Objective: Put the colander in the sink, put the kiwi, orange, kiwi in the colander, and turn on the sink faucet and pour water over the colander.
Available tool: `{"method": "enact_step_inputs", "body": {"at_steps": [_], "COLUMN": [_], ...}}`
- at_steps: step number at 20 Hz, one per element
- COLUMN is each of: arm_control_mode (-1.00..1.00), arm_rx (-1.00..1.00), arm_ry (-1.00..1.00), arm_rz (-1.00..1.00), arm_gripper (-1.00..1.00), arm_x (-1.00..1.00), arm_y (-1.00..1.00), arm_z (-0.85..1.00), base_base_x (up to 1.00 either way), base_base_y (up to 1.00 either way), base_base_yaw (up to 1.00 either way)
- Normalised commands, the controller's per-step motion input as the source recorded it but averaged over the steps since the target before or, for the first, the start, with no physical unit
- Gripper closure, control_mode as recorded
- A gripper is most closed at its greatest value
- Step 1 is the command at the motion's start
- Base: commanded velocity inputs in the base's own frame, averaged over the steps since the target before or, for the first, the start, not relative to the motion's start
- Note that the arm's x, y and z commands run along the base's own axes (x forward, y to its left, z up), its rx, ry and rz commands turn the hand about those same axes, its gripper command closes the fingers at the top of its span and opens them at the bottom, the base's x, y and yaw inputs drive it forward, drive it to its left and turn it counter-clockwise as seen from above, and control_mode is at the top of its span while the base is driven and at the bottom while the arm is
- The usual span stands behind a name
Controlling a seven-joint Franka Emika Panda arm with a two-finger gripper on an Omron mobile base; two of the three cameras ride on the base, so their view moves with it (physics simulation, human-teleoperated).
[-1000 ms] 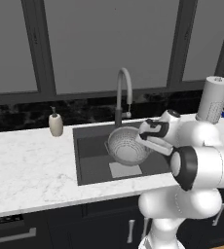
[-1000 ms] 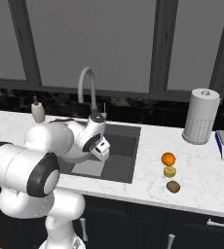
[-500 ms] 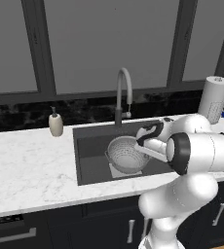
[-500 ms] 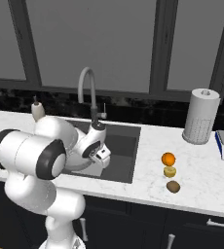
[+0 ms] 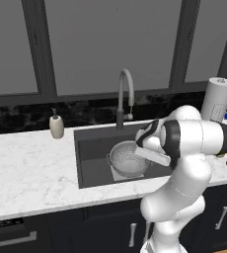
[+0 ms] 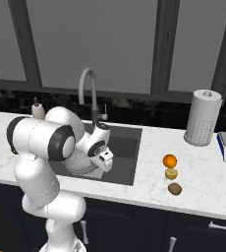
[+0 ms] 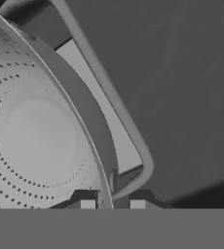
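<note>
The colander (image 5: 129,159) sits upright low inside the sink (image 5: 93,163), over the lighter panel at the basin bottom, to the right of centre as seen from the left base view. The gripper (image 7: 111,204) is down in the basin at the colander's right-hand side; in the hand view its two finger tips stand one on each side of the colander rim, open and clear of it, beside one loop handle. The sink faucet (image 5: 125,96) rises behind the basin, its spout arching over the back of the sink, no water visible. On the counter right of the sink, the orange (image 6: 169,160) lies in a short row with a yellowish fruit (image 6: 171,173) and a brown kiwi (image 6: 174,188), well apart from the basin. A soap pump bottle (image 5: 56,126) stands left of the sink; a paper towel roll (image 6: 201,117) stands at the right rear.
</note>
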Motion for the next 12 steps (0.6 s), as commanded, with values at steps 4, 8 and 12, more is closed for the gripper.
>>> {"method": "enact_step_inputs", "body": {"at_steps": [4, 8, 12], "arm_control_mode": [-1.0, -1.0, -1.0], "arm_rx": [0.0, -0.01, 0.0], "arm_ry": [0.07, 0.11, 0.12], "arm_rz": [0.0, 0.01, 0.04], "arm_gripper": [1.0, 1.0, 1.0], "arm_x": [0.12, 0.0, 0.0], "arm_y": [-0.03, 0.0, 0.0], "arm_z": [-0.2, -0.3, -0.22], "base_base_x": [0.0, 0.0, 0.0], "base_base_y": [0.0, 0.0, 0.0], "base_base_yaw": [0.0, 0.0, 0.0]}}
